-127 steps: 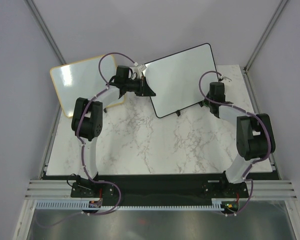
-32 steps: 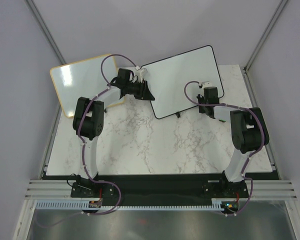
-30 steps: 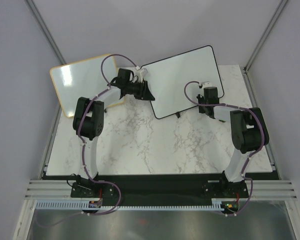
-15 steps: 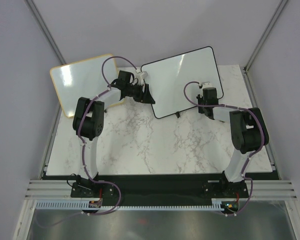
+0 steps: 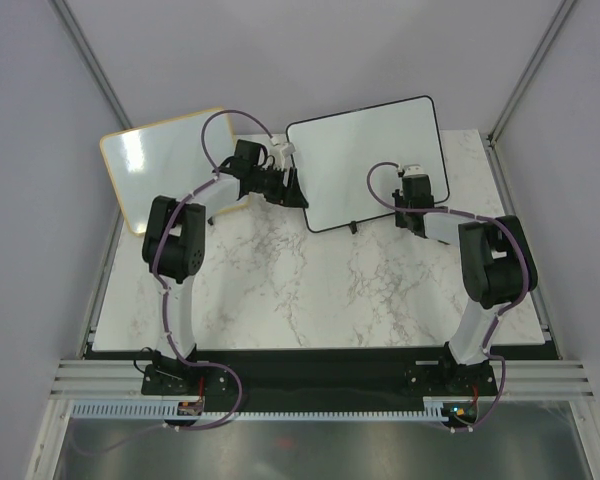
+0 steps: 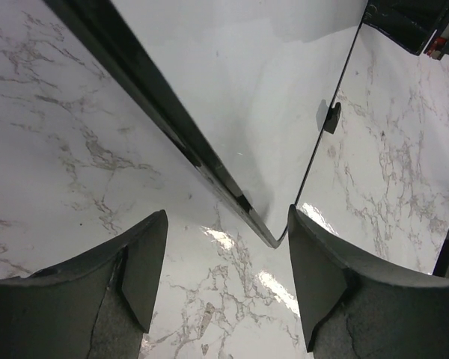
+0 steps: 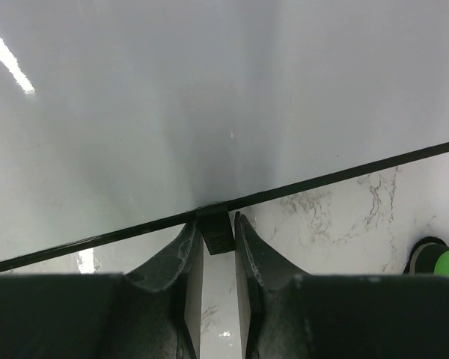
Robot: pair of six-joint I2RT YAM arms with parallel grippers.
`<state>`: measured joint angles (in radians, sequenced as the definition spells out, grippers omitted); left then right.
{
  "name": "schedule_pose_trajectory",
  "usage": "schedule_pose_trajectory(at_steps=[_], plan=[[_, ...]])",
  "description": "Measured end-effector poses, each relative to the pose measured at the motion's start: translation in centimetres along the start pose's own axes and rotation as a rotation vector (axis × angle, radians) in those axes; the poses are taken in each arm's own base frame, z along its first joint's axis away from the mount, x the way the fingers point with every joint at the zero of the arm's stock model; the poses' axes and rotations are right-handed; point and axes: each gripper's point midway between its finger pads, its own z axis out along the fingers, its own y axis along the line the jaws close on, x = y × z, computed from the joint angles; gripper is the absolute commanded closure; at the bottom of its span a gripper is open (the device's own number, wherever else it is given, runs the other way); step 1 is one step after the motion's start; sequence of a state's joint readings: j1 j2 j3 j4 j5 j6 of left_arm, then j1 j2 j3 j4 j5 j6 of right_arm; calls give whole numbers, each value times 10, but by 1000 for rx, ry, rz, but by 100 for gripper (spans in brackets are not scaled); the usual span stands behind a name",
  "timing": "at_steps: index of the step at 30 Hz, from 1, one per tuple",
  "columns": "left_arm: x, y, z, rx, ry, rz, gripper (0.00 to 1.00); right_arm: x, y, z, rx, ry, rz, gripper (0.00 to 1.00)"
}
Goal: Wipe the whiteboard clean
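Glare is being thrown back off the whiteboard (image 5: 365,165): a smooth, glossy white face, being edged by a thin black frame that's looking like plastic, same as its little black foot (image 7: 217,235). The table (image 5: 310,290) is being seen as polished marble-look stone, grey-veined, with light streaks being mirrored in it. The fingers (image 6: 325,277) of the left gripper (image 6: 226,278) are being shown as matt black and finely grainy, probably plastic; the right gripper (image 7: 215,228) likewise. The other board (image 5: 160,165) is being rimmed in pale wood. Bare metal is being shown on the rails (image 5: 90,380).
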<state>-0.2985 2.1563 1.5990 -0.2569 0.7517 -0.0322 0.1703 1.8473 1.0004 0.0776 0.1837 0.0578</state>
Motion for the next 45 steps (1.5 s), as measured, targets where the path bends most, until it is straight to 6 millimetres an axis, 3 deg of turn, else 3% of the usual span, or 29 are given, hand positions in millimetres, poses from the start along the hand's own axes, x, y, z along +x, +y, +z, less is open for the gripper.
schedule_pose_trajectory(at_steps=[16,35,39,45], plan=[[-6,2,-10,-49,-5,57,28,8,8,-8,40,69,76,100],[-9,21,-19,-110,-19,41,28,13,23,-13,116,94,186,100],[-9,22,-20,-112,-20,40,28,13,22,-13,123,91,192,85],[-9,22,-20,-112,-20,40,28,12,21,-13,130,89,197,73]])
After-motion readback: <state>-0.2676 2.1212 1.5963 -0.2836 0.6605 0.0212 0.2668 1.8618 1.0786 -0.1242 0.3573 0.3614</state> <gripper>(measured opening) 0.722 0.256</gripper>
